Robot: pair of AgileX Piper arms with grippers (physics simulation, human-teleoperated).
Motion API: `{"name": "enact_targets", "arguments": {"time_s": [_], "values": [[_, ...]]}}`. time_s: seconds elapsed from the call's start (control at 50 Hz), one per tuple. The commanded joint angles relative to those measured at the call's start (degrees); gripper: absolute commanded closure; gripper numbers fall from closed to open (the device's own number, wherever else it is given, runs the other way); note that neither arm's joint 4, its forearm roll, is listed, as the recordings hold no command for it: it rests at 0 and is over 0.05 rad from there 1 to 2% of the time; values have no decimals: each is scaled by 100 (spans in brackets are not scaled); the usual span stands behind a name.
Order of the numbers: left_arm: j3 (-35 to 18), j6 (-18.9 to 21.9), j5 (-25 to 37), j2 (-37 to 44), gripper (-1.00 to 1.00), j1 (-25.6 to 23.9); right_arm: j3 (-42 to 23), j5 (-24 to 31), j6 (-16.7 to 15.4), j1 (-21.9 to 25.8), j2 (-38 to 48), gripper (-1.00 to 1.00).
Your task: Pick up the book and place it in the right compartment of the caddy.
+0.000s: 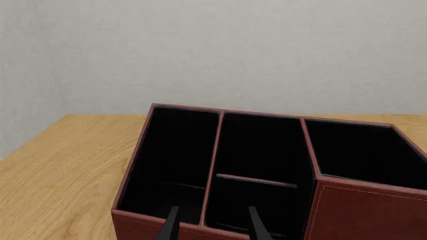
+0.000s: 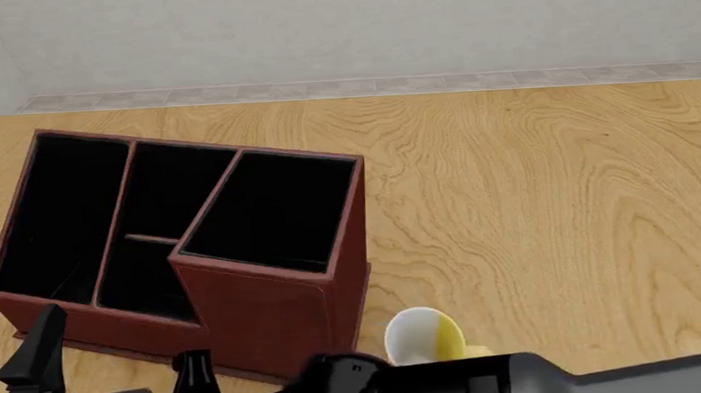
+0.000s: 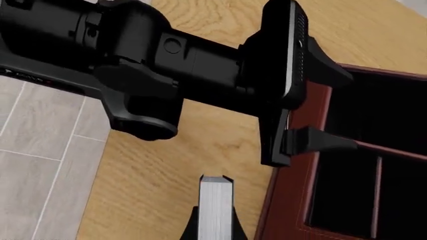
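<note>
a: your right pincer [image 3: 215,227] is clenched on the thin black-covered book with white page edges [image 3: 215,207], held edge-up just outside the near wall of the big red-brown leather-look caddy with the black interior [image 2: 273,322]. i'd say you're mid-carry, book not yet in.

b: and where do i take it?

a: to the right compartment [image 2: 273,210], the tallest-walled section. lift the book clear above that high rim first, square its long edge with the walls, then lower it straight in; a tilted book would likely catch the rim.

b: what's in my way?

a: your own left arm [image 3: 153,60]. its pincer [image 1: 212,225] is released, jaws apart, parked right at the caddy's near wall in front of the large left section, close beside the book. i'd draw it back before you swing across.

b: anything else?

a: a white-and-yellow mug [image 2: 424,337] stands on the wooden counter [image 2: 543,204] just beside the caddy's tall corner, near your right arm.
</note>
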Motion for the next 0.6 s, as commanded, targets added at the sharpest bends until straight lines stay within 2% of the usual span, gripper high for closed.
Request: {"name": "enact_targets", "arguments": {"time_s": [0.02,0.3,0.44,0.48,0.54,0.58,0.6], "values": [[0,0,0,0,-100,0,241,-55,221,-57,-363,100],[0,0,0,0,-100,0,590,-48,105,-204,-809,100],[0,0,0,0,-100,0,692,-23,217,-108,-978,100],[0,0,0,0,-100,0,643,47,373,-56,-1079,100],[0,0,0,0,-100,0,752,52,266,-117,-1164,100],[0,0,0,0,-100,0,739,98,302,-121,-1216,100],[0,0,0,0,-100,0,681,163,419,-62,-1271,100]]}}
